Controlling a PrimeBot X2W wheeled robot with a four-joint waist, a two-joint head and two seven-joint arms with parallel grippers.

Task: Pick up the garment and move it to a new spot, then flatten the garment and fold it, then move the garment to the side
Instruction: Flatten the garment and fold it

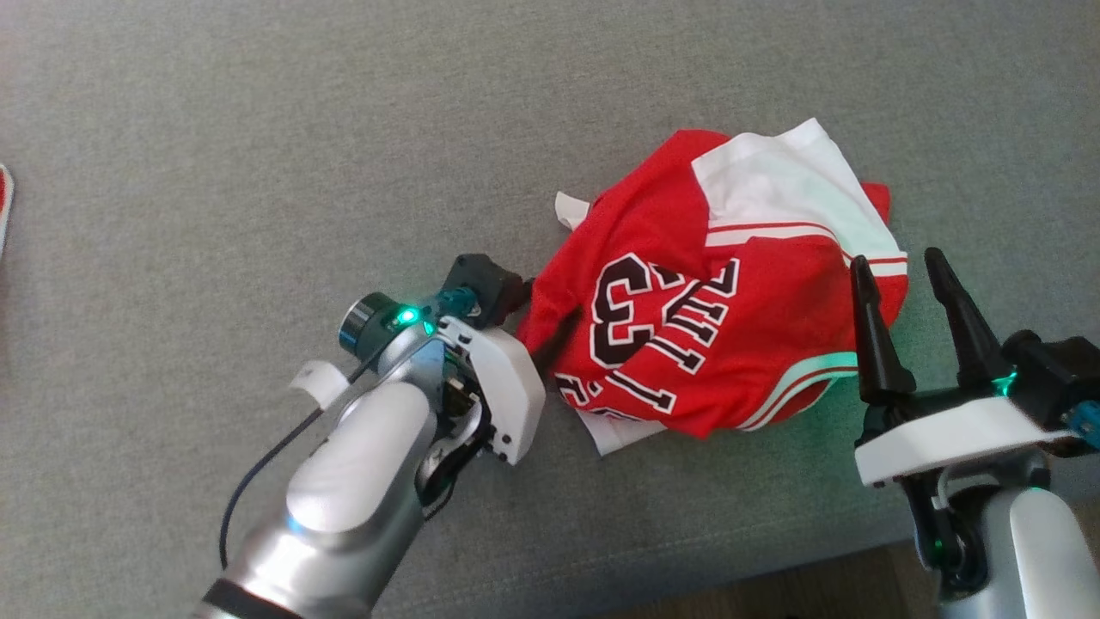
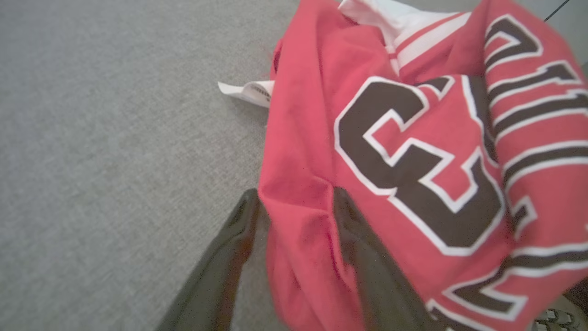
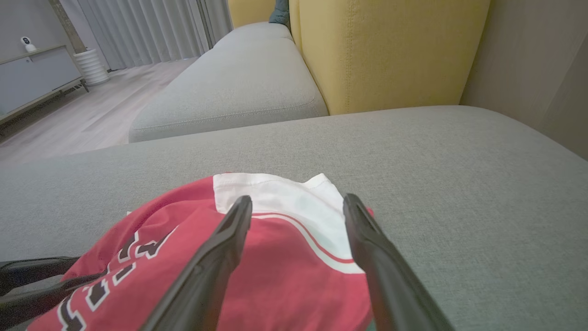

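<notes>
The garment [image 1: 653, 223] is a red jersey with white panels and black numbers, lying crumpled on a grey sofa cushion [image 1: 258, 172]. My left gripper [image 1: 541, 322] is at its left edge. In the left wrist view this gripper [image 2: 295, 195] is open, its two fingers straddling a raised fold of the red garment [image 2: 312, 115]. My right gripper [image 1: 900, 265] stands open just right of the jersey with nothing between its fingers. In the right wrist view the right gripper [image 3: 297, 202] hovers over the garment's [image 3: 285, 257] white-and-red end.
The cushion's front edge runs along the lower right, with wood floor [image 1: 773, 593] beyond it. A yellow backrest [image 3: 390, 50] and a second grey seat [image 3: 239, 92] lie past the garment. A red item [image 1: 4, 206] shows at the far left edge.
</notes>
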